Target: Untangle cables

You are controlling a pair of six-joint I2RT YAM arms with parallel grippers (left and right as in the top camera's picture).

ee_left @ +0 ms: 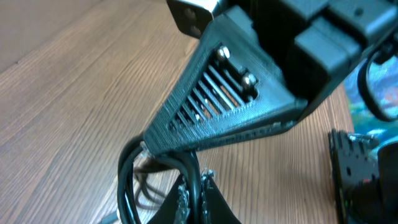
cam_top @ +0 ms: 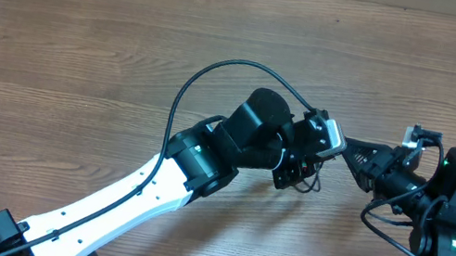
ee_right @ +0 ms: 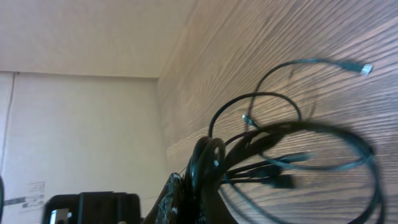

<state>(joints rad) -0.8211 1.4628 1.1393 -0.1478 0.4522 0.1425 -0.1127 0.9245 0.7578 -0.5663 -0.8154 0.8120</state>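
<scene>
Black cables (ee_right: 249, 144) hang in tangled loops above the wood-grain table (ee_right: 261, 50), with one silvery plug tip (ee_right: 367, 68) sticking out at the far end. Down at the bottom edge, the right gripper (ee_right: 193, 190) is pinched closed on the bunch where the loops meet.

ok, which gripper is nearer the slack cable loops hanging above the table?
Left. The left gripper is shut on the cables right beside those loops. The right gripper also holds them but sits farther off, up-right of the loops in the overhead view.
</scene>
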